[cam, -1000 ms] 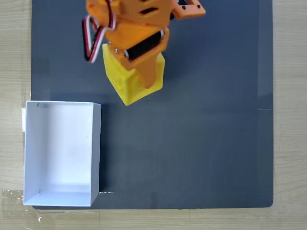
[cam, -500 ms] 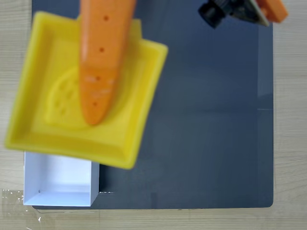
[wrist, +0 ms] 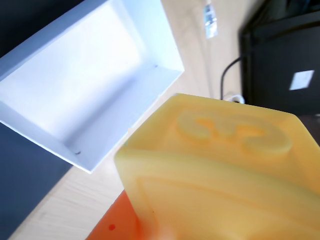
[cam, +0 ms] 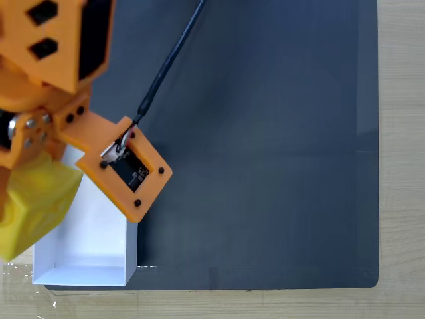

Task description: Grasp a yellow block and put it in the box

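Observation:
The yellow block (cam: pixel 33 206) hangs in the air at the left edge of the fixed view, over the left wall of the white box (cam: pixel 93 256). My orange gripper (cam: pixel 26 178) is shut on it from above, and the arm hides the box's upper half. In the wrist view the block (wrist: pixel 220 170) looms large at the lower right with a raised, curved figure like a 3 facing up. One orange finger (wrist: pixel 117 226) shows beneath it. The open box (wrist: pixel 85 80) lies beyond at the upper left, with a plain white inside and nothing in it.
A dark grey mat (cam: pixel 265 166) covers most of the wooden table (cam: pixel 402 166). A black cable (cam: pixel 169 63) runs to the wrist camera mount (cam: pixel 129 169). In the wrist view a dark object (wrist: pixel 282 65) and a cable stand past the box.
The arm lifted the block off the top of the mat and carried it left and down in the fixed view. The block now hangs over the box's left side.

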Tool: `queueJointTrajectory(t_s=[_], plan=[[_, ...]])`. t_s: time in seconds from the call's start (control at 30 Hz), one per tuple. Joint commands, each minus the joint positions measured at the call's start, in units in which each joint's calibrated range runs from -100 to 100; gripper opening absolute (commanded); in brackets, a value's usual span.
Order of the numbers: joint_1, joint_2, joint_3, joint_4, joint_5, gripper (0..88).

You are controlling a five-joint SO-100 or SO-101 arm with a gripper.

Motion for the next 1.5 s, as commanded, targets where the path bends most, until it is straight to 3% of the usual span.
queueJointTrajectory(t_s=[0.0,0.4,0.97,1.23,1.47], plan=[[0.51,6.07,-7.92,-1.2,-0.82,21.1],[-2.6,22.51,-19.41,-0.59,-0.72,21.7],[-2.77,27.0,-19.59,-0.5,1.28,22.0],[-2.69,26.58,-19.05,-0.41,1.33,36.9],[-3.11,26.16,-19.77,0.72,1.38,38.5]])
